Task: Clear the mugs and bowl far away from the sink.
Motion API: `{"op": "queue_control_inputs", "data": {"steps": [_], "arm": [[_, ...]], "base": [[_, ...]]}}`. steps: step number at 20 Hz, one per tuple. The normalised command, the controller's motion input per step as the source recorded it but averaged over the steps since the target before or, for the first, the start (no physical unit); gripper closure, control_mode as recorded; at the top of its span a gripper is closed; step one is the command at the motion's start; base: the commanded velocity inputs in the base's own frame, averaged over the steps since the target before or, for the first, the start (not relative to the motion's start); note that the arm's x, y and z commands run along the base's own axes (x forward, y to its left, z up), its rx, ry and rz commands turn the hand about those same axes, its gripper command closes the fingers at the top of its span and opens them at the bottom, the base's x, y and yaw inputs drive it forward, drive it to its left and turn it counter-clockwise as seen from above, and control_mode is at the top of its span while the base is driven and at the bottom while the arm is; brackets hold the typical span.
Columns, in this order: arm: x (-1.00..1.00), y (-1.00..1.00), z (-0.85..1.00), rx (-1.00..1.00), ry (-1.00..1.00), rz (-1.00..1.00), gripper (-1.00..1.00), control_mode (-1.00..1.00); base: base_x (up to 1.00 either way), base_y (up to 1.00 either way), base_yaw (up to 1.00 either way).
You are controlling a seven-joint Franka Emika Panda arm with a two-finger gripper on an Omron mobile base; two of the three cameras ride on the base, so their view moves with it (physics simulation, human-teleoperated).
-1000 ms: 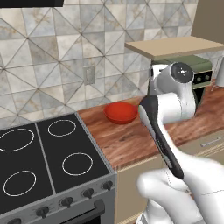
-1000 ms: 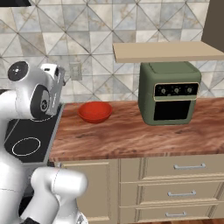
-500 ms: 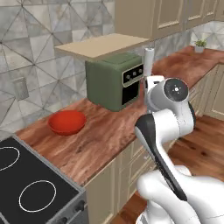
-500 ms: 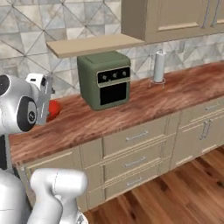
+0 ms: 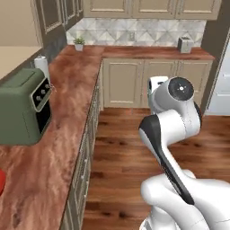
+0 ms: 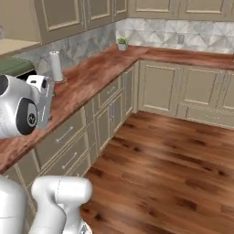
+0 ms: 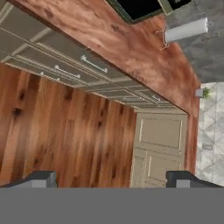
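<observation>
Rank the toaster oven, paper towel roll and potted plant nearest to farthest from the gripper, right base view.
1. toaster oven, on the counter beside it.
2. paper towel roll, farther along.
3. potted plant, far corner.

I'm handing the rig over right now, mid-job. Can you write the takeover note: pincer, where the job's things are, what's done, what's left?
pincer: open, nothing between its tips, aimed over the wooden floor beside the cabinet drawers.
bright red round bowl: an edge of it shows at the left border of the left base view, on the reddish wooden counter, on the near side of the green toaster oven.
Done: nothing I can confirm; nothing is gripped.
Left: locate the mugs and the sink, then clear the mugs and the bowl.
</observation>
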Motion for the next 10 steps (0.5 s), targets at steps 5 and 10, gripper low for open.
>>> {"op": "queue_control_inputs", "data": {"steps": [5,10], "arm": [[0.0,0.0,0.0,0.0,0.0,0.0,-1.0,1.0],[0.0,0.0,0.0,0.0,0.0,0.0,-1.0,1.0]], "base": [[0.0,0.0,-1.0],[0.0,0.0,-1.0]]}}
